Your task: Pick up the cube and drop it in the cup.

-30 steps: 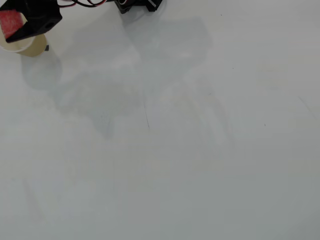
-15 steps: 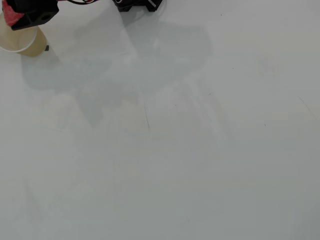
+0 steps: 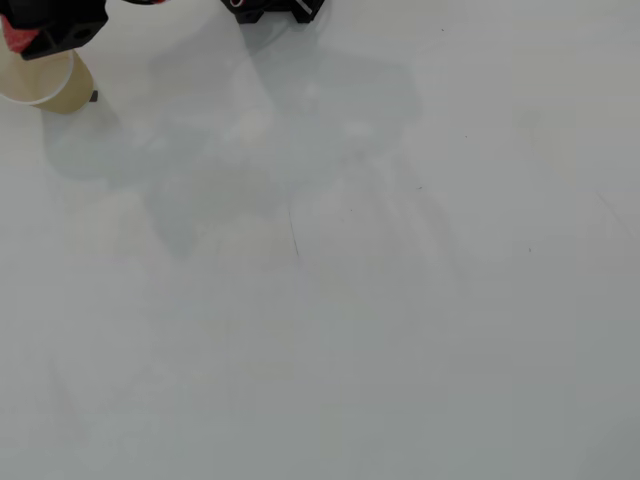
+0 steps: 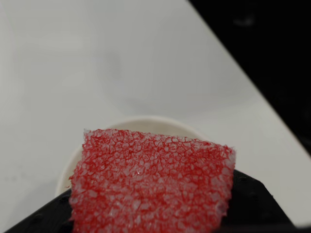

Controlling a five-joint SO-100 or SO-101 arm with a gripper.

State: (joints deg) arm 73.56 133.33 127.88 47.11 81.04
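In the overhead view the cream cup (image 3: 48, 88) stands at the far top-left corner of the white table. My black gripper (image 3: 28, 30) hangs over the cup's far rim, mostly cut off by the frame edge. A sliver of the red cube (image 3: 14, 33) shows between its jaws. The wrist view is filled low down by the speckled red cube (image 4: 151, 184), held between the black fingers (image 4: 255, 201). The cup's pale rim (image 4: 141, 121) curves just behind and below the cube. The gripper (image 4: 151, 216) is shut on the cube.
The arm's black base (image 3: 272, 8) sits at the top edge of the overhead view. In the wrist view the table edge (image 4: 243, 87) runs diagonally, with darkness beyond it on the right. A soft shadow (image 3: 280, 110) lies on the table.
The gripper with the cube has shifted toward the top-left edge of the overhead view, so less of it and the cube shows. More of the cup is uncovered. The cup has not moved.
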